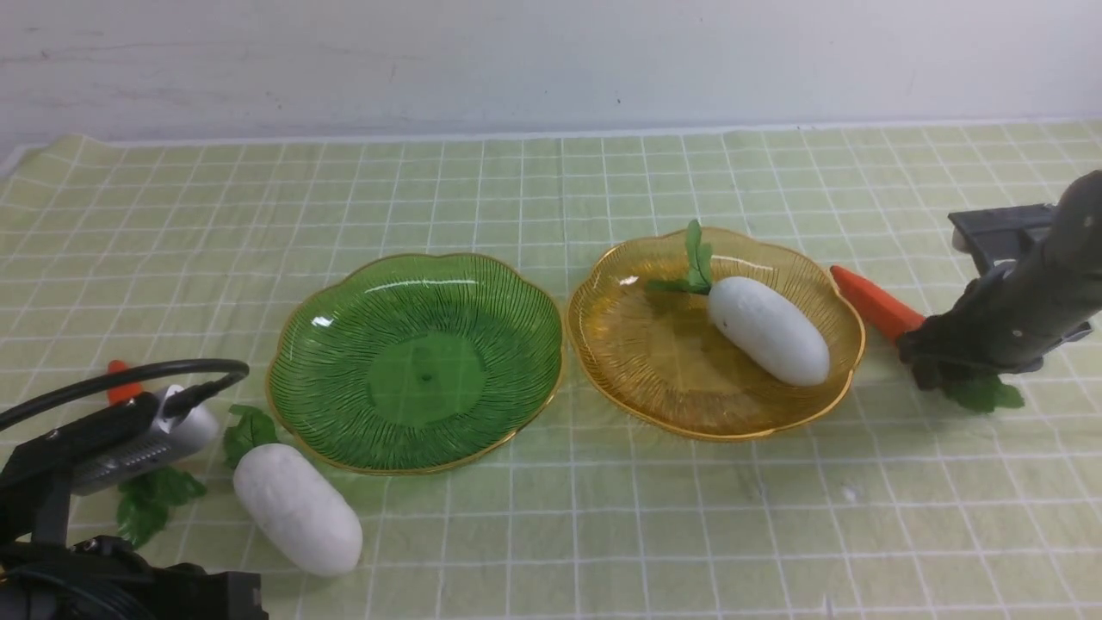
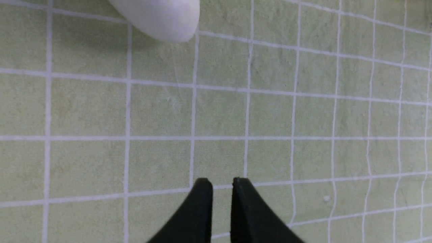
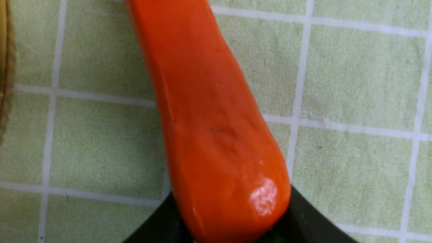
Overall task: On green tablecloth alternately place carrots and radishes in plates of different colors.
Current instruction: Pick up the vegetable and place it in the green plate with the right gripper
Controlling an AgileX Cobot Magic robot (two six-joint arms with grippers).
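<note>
On the green tablecloth stand a green plate, which holds nothing, and an amber plate with one white radish in it. A second radish lies on the cloth in front of the green plate; its rounded end shows in the left wrist view. Right of the amber plate lies an orange carrot. My right gripper has its black fingers pressed on both sides of the carrot's thick end. Another carrot is mostly hidden behind my left arm. My left gripper hovers shut over bare cloth.
The left arm's wrist camera and cable fill the near left corner. The amber plate's rim is close beside the held carrot. A pale wall runs behind the cloth's far edge.
</note>
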